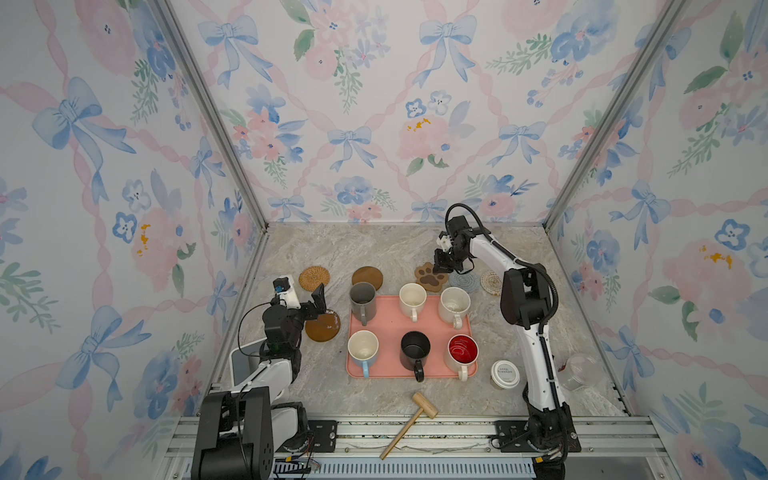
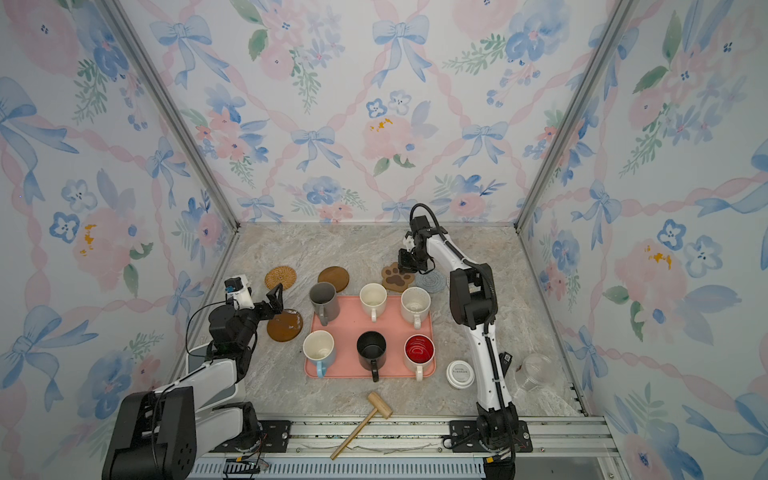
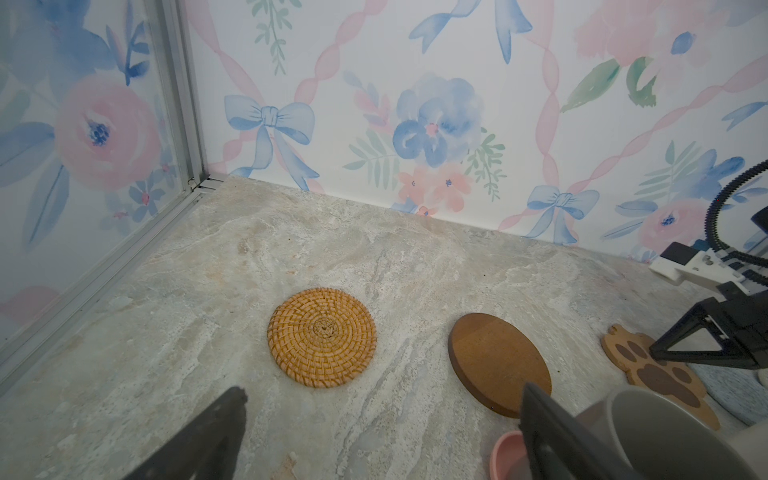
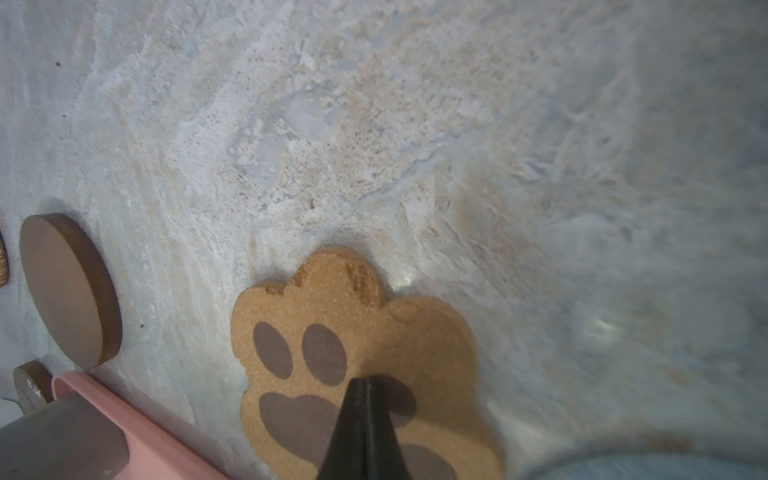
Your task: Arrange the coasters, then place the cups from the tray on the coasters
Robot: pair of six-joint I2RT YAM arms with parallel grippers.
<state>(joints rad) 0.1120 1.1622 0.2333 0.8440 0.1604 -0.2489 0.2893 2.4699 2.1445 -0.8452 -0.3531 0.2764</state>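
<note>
Right gripper (image 4: 366, 386), pressed together, is seen over the paw-shaped coaster (image 4: 415, 345); bare table (image 4: 374, 124) is seen beyond it. Left gripper (image 1: 320, 306) is held spread beside the edge of the tray (image 1: 390, 320).

Tray (image 1: 388, 318): one, pink.
Cups: six, all on the tray: grey cup (image 1: 363, 300), cream cup (image 1: 412, 300), speckled white cup (image 1: 455, 305), blue-sided cup (image 1: 363, 351), black cup (image 1: 415, 352), red-lined cup (image 1: 462, 353).
Coasters: six; rattan coaster (image 1: 314, 279), wooden coaster (image 1: 367, 276), paw coaster (image 1: 430, 277), grey-blue coaster (image 1: 464, 280) and cream woven coaster (image 1: 491, 282) beyond the tray, second wooden coaster (image 1: 324, 328) left of it.
Lidded paper cup (image 1: 505, 374): one, right of the tray.
Wooden mallet (image 1: 405, 429): one, in front of the tray.
Clear container (image 1: 579, 372): one, far right of the tray.
</note>
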